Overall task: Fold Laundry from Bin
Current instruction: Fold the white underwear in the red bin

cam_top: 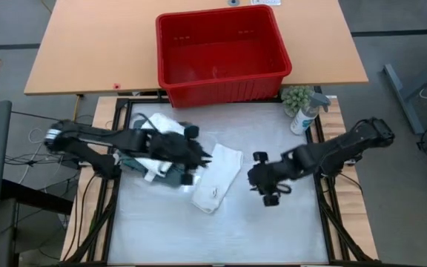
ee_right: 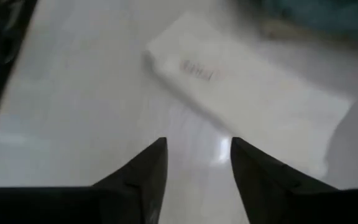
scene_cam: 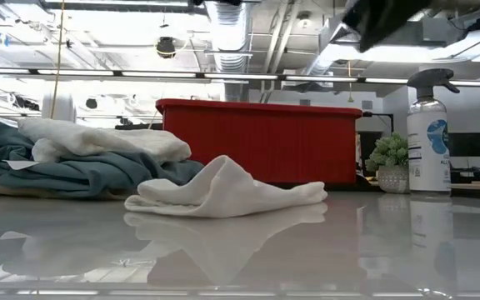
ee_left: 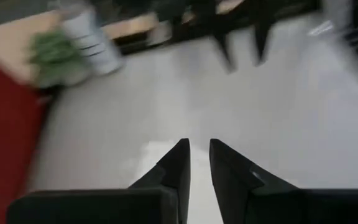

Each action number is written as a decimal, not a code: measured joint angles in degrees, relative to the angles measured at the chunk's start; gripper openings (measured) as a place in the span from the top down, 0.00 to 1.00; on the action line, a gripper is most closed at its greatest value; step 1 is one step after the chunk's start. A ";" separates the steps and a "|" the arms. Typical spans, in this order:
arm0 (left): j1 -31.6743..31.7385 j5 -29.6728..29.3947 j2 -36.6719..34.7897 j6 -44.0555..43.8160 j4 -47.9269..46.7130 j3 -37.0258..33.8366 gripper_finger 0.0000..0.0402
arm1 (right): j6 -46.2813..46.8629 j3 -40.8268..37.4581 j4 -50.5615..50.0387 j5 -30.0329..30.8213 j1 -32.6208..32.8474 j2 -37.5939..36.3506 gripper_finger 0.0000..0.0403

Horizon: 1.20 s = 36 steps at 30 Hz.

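A folded white garment (cam_top: 217, 178) lies flat in the middle of the white table (cam_top: 221, 230); it also shows in the low view (scene_cam: 223, 193) and the right wrist view (ee_right: 247, 99). At the table's left lies a pile, with a white garment (scene_cam: 98, 137) on top of the dark teal-green one (scene_cam: 82, 173). I cannot make out the beige-khaki garment. The red bin (cam_top: 221, 52) stands beyond the table's far edge, its inside bare. My left gripper (cam_top: 206, 157) hovers between the pile and the folded garment, narrowly open and empty (ee_left: 197, 149). My right gripper (cam_top: 252, 178) is open and empty, just right of the folded garment (ee_right: 197, 149).
A spray bottle (cam_top: 302, 115) and a small green plant (cam_top: 296, 96) stand at the table's far right corner. Bare table lies along the near edge and at the right (cam_top: 288, 222). A black frame rims the table.
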 joint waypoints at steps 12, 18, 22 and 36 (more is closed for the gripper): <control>11.52 21.11 -20.59 -13.51 41.19 -44.47 0.88 | -9.04 -0.13 28.06 14.93 5.53 17.85 0.40; 11.62 22.99 -15.14 -9.06 43.66 -45.75 0.88 | -10.67 1.20 26.17 14.91 4.91 25.70 0.40; 11.89 25.28 -9.85 -4.34 47.26 -43.78 0.88 | -10.71 2.90 26.23 14.78 4.40 28.69 0.40; 13.51 31.36 11.18 4.92 48.14 -32.53 0.88 | -16.56 3.92 23.05 14.71 3.92 31.01 0.40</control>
